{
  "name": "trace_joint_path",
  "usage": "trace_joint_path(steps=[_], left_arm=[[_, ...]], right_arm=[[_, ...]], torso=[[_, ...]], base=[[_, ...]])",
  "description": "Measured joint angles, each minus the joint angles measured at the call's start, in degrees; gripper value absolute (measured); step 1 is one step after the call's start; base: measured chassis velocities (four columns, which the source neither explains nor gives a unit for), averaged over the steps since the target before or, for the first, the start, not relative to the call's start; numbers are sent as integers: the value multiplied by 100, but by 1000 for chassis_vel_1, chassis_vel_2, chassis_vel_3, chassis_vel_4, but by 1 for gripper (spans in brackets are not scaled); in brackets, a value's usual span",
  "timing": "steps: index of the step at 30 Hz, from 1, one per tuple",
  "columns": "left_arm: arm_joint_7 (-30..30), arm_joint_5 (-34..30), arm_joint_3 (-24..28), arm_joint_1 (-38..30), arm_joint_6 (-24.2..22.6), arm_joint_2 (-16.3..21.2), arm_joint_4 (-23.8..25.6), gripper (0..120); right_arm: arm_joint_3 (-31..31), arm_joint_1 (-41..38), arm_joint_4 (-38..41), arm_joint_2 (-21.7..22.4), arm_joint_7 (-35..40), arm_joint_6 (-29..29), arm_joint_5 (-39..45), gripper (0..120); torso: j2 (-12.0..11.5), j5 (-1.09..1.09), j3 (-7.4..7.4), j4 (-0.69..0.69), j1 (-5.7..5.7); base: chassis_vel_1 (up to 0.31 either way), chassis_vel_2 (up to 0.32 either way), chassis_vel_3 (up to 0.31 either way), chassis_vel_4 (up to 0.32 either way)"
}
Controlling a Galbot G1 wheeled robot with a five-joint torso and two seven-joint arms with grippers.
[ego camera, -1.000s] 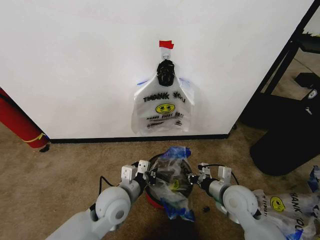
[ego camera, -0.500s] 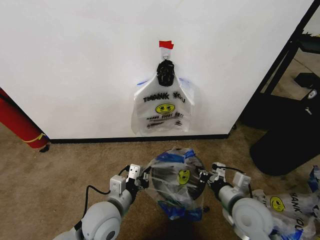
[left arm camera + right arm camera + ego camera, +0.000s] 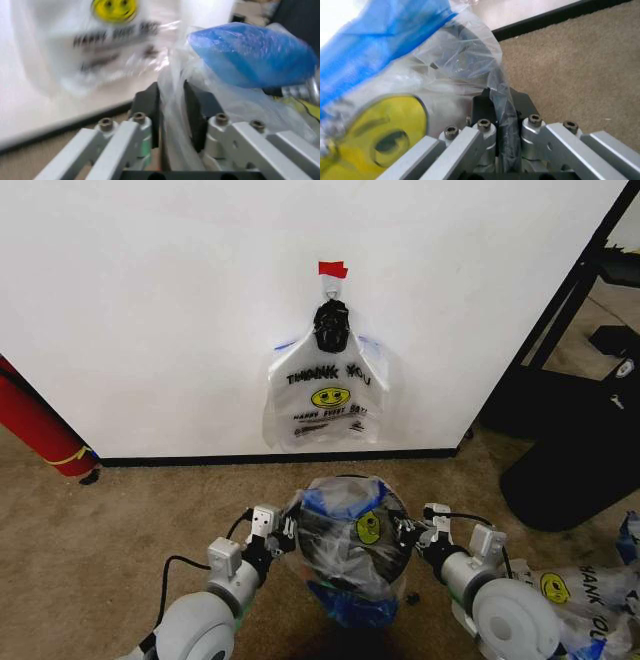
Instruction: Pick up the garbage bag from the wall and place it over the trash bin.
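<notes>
A translucent garbage bag [image 3: 345, 525] with a yellow smiley and blue trim is stretched into a dome between my two grippers, low in front of the wall [image 3: 150, 310]. My left gripper [image 3: 284, 532] is partly open around the bag's left edge. The left wrist view shows the film between the dark pads [image 3: 146, 108]. On the opposite edge, my right gripper [image 3: 408, 532] is shut on the plastic [image 3: 502, 108]. The trash bin [image 3: 335, 542] is only a dark shape showing through the plastic. An identical bag [image 3: 325, 395] hangs from the black hook [image 3: 331, 326] under red tape [image 3: 332, 269].
A red cylinder [image 3: 35, 425] leans at the left by the black baseboard [image 3: 200, 460]. A black stand and dark base [image 3: 575, 450] occupy the right. More smiley bags [image 3: 580, 595] lie on the brown carpet by my right arm.
Both grippers have risen. The bag has gone from a crumpled bunch in the bin's mouth to a wide dome covering the bin.
</notes>
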State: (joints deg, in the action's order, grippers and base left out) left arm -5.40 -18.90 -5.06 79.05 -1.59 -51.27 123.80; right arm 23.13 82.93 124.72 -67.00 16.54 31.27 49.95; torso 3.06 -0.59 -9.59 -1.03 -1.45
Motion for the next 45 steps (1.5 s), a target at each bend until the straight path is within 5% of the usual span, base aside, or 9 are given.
trace_joint_path(steps=[4, 11, 21, 33, 45], left_arm=[[248, 1296, -108, 115, 512, 54, -372, 43], [153, 2385, -227, 33, 832, -3, -720, 69], [550, 3046, -40, -110, 1514, -129, -782, 99], [559, 3084, 261, -483, 1499, -240, -903, 99], [999, 3144, 264, -522, 1744, -179, -903, 73]], right_arm=[[47, 42, 65, 8, -33, -42, -127, 1], [71, 140, 139, 27, -191, -240, -750, 1], [-68, 187, 184, 30, -346, -553, -1521, 1], [-265, 229, 88, 37, -800, -998, -2486, 1], [-277, 254, 106, 59, -958, -1069, -2701, 1]], torso=[[0, 0, 0, 0, 0], [0, 1, 0, 0, 0], [-1, 1, 0, -1, 0], [-1, 1, 0, 0, 0], [-1, 1, 0, 0, 0]], base=[[0, 0, 0, 0], [0, 0, 0, 0], [0, 0, 0, 0], [0, 0, 0, 0], [0, 0, 0, 0]])
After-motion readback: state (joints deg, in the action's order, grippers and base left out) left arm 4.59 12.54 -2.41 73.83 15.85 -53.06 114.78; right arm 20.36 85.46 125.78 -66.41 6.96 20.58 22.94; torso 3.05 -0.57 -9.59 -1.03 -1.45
